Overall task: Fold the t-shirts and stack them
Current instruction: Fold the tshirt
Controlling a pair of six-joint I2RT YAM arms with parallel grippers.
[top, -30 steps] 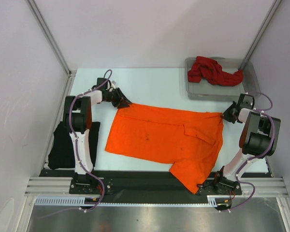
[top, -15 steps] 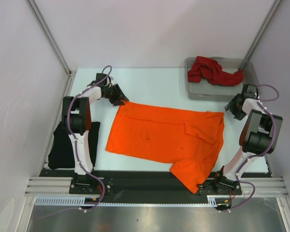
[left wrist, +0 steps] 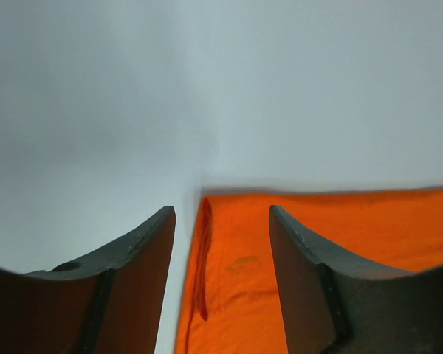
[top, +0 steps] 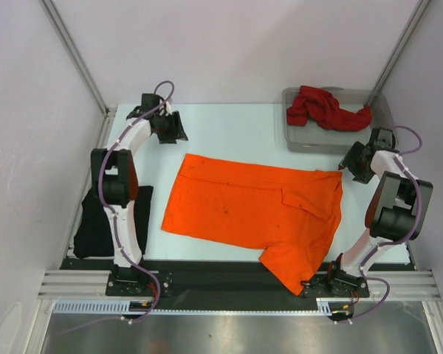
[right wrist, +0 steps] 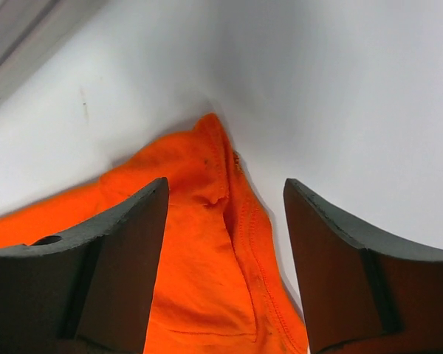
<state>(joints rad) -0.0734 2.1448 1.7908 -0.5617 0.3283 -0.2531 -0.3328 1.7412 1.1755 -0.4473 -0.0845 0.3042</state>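
Note:
The bright orange t-shirt (top: pixel 255 210) lies spread flat in the middle of the table, one sleeve hanging toward the near edge. My left gripper (top: pixel 177 134) hovers open just beyond its far left corner; the corner of the orange t-shirt (left wrist: pixel 317 243) shows below the left gripper (left wrist: pixel 221 214), untouched. My right gripper (top: pixel 348 165) stands open beside the far right corner, and the right gripper (right wrist: pixel 225 188) has the orange t-shirt's hem (right wrist: pixel 199 258) lying loose beneath it. A dark red t-shirt (top: pixel 325 109) sits crumpled in the tray. A black t-shirt (top: pixel 92 221) lies at the left, partly behind the left arm.
The clear grey tray (top: pixel 332 144) stands at the far right corner. White walls with metal posts close in the table on the left, back and right. A black strip and metal rail run along the near edge by the arm bases.
Both grippers opened and let go of the orange t-shirt's far corners. The left one drew back toward the far left, the right one toward the tray. The shirt now lies flat.

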